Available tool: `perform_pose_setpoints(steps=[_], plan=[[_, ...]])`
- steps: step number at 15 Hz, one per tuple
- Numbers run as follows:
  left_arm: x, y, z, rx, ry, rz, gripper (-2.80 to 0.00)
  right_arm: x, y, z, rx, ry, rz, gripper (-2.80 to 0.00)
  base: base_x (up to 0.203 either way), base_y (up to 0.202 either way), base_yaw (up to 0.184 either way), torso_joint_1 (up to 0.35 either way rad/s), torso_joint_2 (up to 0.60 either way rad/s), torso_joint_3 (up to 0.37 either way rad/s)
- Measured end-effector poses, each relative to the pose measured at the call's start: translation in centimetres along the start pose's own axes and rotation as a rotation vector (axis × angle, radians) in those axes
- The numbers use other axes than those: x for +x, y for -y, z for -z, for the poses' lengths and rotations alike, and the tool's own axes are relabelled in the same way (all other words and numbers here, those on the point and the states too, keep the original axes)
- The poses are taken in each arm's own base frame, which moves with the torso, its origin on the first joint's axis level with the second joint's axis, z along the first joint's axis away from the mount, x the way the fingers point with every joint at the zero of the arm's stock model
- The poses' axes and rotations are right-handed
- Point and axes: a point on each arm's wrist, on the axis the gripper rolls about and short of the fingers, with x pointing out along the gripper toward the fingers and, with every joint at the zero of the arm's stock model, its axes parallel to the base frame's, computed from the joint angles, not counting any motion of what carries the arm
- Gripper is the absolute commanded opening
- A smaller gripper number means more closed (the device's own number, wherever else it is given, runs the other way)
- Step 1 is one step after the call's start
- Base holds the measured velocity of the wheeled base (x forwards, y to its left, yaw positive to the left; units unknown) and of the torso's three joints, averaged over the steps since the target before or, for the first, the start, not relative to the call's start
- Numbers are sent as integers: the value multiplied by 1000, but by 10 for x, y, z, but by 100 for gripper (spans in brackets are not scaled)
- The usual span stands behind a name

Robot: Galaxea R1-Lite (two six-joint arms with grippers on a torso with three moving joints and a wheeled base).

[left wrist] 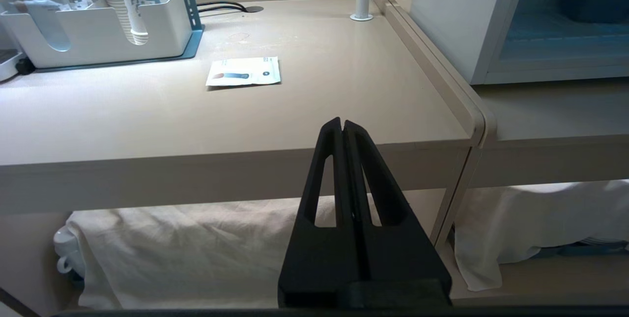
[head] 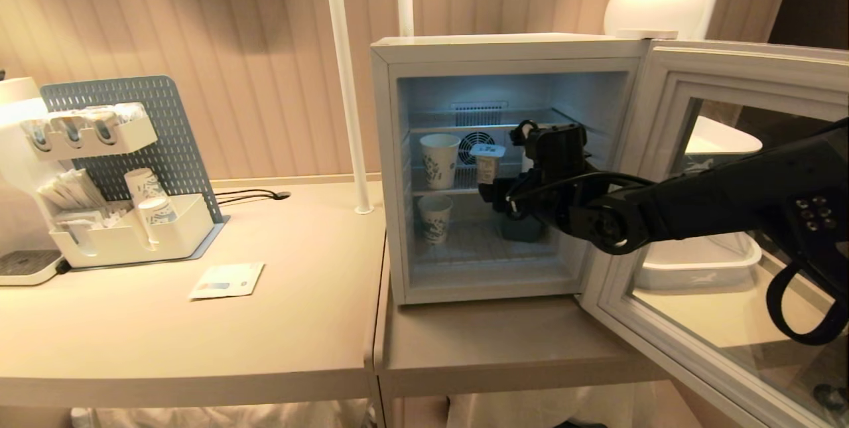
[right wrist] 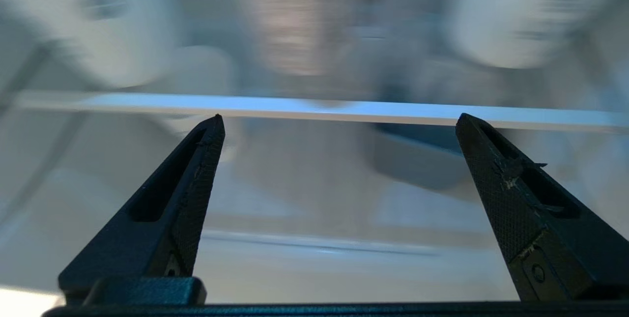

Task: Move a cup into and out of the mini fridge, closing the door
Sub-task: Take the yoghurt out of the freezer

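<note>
The mini fridge (head: 504,48) stands open on the right-hand table, its door (head: 663,83) swung out to the right. The cup (head: 489,164), a small white tub with a flat lid, stands on the clear middle shelf. My right gripper (head: 501,197) reaches into the fridge just below and in front of the cup. In the right wrist view, where the inside is blurred, the gripper (right wrist: 339,123) is wide open with nothing between its fingers. My left gripper (left wrist: 342,123) is shut and empty, parked below the front edge of the left table.
A paper cup (head: 439,160) shares the middle shelf; another (head: 434,217) and a dark blue container (head: 524,229) sit below. On the left table are a white organiser (head: 132,229) with cups and a flat packet (head: 227,280). A white pole (head: 345,83) rises beside the fridge.
</note>
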Motion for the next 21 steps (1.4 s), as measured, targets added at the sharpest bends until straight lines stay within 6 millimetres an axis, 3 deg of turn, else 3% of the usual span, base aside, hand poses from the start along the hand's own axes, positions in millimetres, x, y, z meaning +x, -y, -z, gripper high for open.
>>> perform_pose_setpoints(steps=[12,16,21], plan=[[0,0,0,-3,0,-1,-280,45,-17,1,1,57,20,0,0,0,0,0,0,0],[0,0,0,-5,0,-1,-280,57,-18,4,-17,74,29,0,0,0,0,0,0,0],[0,0,0,-4,0,-1,-280,70,-4,-1,-17,95,62,0,0,0,0,0,0,0]])
